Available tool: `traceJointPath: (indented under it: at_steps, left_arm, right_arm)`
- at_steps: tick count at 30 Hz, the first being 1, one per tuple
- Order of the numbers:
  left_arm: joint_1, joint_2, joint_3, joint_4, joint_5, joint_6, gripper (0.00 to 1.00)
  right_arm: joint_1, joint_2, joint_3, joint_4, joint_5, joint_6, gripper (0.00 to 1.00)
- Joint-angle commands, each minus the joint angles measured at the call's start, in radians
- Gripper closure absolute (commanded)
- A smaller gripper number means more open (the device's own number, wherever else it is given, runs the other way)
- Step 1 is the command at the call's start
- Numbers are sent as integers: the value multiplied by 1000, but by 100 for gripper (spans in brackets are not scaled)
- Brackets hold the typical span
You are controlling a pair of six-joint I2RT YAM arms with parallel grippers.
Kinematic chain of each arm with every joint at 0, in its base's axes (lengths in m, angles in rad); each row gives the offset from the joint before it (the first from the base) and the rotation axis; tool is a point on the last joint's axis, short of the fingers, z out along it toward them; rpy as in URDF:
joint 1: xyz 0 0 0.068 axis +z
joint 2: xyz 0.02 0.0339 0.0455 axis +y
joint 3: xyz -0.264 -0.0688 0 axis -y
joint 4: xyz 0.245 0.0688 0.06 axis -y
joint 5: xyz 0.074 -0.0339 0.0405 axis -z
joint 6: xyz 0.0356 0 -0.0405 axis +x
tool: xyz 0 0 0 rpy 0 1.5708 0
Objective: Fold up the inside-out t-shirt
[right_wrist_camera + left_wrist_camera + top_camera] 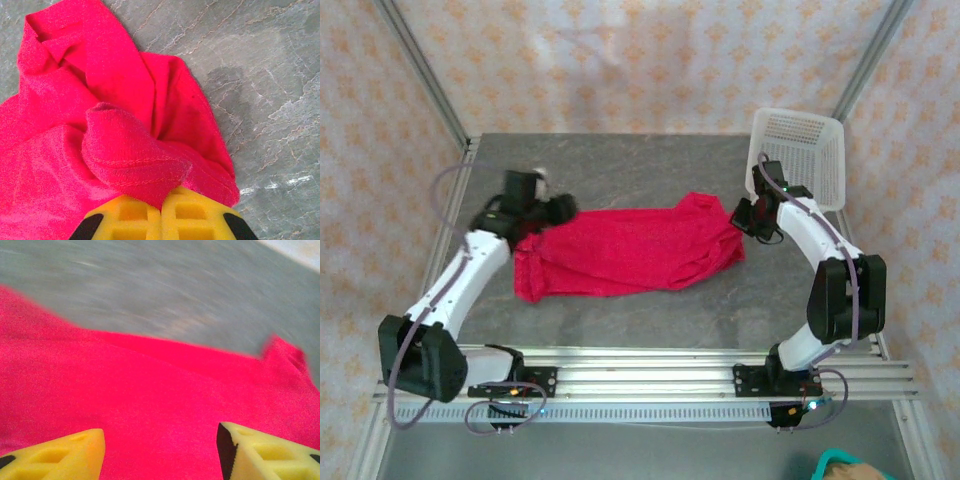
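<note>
t-shirt [620, 250]: lies stretched between both grippers on table [620, 165] | right gripper [161, 207]: pinches a hemmed fold at its tips | left gripper [161, 434]: fingers spread, cloth directly beneath | handling: likely light, limp, drapes; grip at hems and corners

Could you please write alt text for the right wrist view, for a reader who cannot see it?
The yellow right gripper is shut on a stitched hem of the red t-shirt. The rest of the shirt lies bunched up and to the left on the grey table.
</note>
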Motion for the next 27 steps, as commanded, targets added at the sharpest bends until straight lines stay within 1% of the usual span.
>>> traceJointPath:
  at_steps: [1,3,5,8,11,14,16,19,22,24,27]
  left_arm:
    - [-264,17,-11,92,-113,-75,42]
    - [-398,107,19,112,-144,-130,49]
    - [-498,204,61,116,-181,-121,57]
    - [-582,364,166,67,-227,-57,64]
    - [-619,503,271,44,-210,7,69]
    - [-642,594,345,42,-182,44,73]
    - [-649,631,376,38,-174,49,74]
    - [-652,678,391,38,-167,39,73]
    - [-654,705,398,36,-167,21,69]
    - [-655,730,415,20,-181,9,63]
    - [-657,764,439,15,-180,-7,61]
  right_arm:
    - [-10,-5,-12,23,41,-2,100]
    - [-13,-11,-22,23,44,-1,100]
    - [-14,-14,-27,18,43,-4,100]
    - [-16,-25,-37,15,44,-6,100]
    - [-17,-42,-58,20,39,-2,100]
    - [-16,-53,-82,28,35,0,100]
    - [-16,-55,-91,28,33,0,100]
    - [-16,-57,-96,29,32,0,100]
    - [-16,-57,-93,31,27,-1,100]
    - [-16,-55,-90,31,24,-1,100]
    - [-16,-54,-90,37,18,0,100]
